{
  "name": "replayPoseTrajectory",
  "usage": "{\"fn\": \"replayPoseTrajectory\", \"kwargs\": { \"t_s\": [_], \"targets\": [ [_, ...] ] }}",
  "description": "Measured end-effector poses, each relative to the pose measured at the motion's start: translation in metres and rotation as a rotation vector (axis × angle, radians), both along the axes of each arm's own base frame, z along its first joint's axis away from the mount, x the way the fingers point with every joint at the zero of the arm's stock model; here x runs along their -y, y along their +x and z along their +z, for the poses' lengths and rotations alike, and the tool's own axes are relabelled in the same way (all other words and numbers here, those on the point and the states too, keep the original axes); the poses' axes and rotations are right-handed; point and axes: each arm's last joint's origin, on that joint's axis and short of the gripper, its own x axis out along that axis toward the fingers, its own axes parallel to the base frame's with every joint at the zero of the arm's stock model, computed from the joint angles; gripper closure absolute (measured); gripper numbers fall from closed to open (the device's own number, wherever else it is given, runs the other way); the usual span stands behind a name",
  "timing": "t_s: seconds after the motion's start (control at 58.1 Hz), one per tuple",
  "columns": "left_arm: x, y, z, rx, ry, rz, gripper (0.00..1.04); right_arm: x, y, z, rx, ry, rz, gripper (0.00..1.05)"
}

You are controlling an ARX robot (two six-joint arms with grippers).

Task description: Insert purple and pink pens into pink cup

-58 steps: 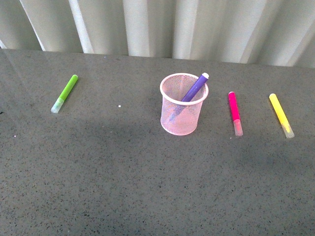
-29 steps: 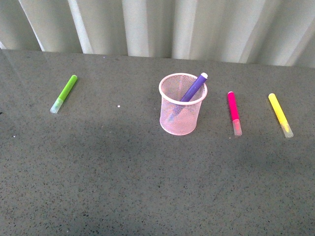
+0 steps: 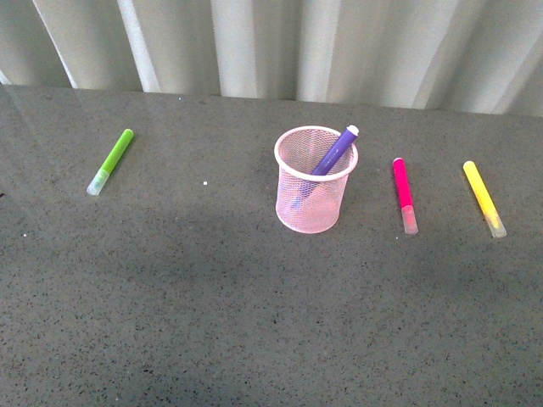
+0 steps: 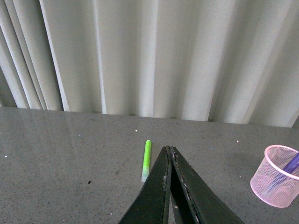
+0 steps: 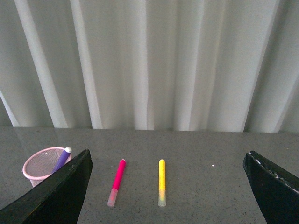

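Observation:
The pink cup [image 3: 314, 180] stands upright in the middle of the dark table, and the purple pen [image 3: 333, 153] leans inside it with its pale end over the rim. The pink pen [image 3: 404, 193] lies flat on the table just right of the cup. Neither arm shows in the front view. In the left wrist view my left gripper [image 4: 169, 150] is shut with nothing between its fingers, the cup [image 4: 275, 183] off to one side. In the right wrist view my right gripper [image 5: 168, 161] is wide open above the table, with the pink pen [image 5: 117, 181] and the cup [image 5: 43, 164] ahead of it.
A lime-green marker [image 3: 111, 160] lies at the table's left, also in the left wrist view as the green marker [image 4: 146, 160]. A yellow marker [image 3: 484, 197] lies right of the pink pen, parallel to it. A pale pleated curtain [image 3: 280, 47] backs the table's far edge.

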Motion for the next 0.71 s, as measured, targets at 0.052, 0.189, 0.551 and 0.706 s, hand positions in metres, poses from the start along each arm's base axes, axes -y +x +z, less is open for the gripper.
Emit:
{"fn": "replayPoseTrajectory", "kwargs": {
  "t_s": [0.052, 0.189, 0.551, 0.706],
  "targets": [
    [0.000, -0.001, 0.000, -0.002, 0.000, 0.000, 1.01, 0.000, 0.000, 0.000, 0.000, 0.000, 0.000, 0.07],
    [0.000, -0.005, 0.001, 0.003, 0.000, -0.001, 1.01, 0.000, 0.000, 0.000, 0.000, 0.000, 0.000, 0.07],
    [0.000, -0.014, 0.001, 0.003, 0.000, -0.001, 1.01, 0.000, 0.000, 0.000, 0.000, 0.000, 0.000, 0.07],
    [0.000, -0.017, 0.000, 0.003, 0.000, 0.000, 1.01, 0.000, 0.000, 0.000, 0.000, 0.000, 0.000, 0.07]
  ]
}}
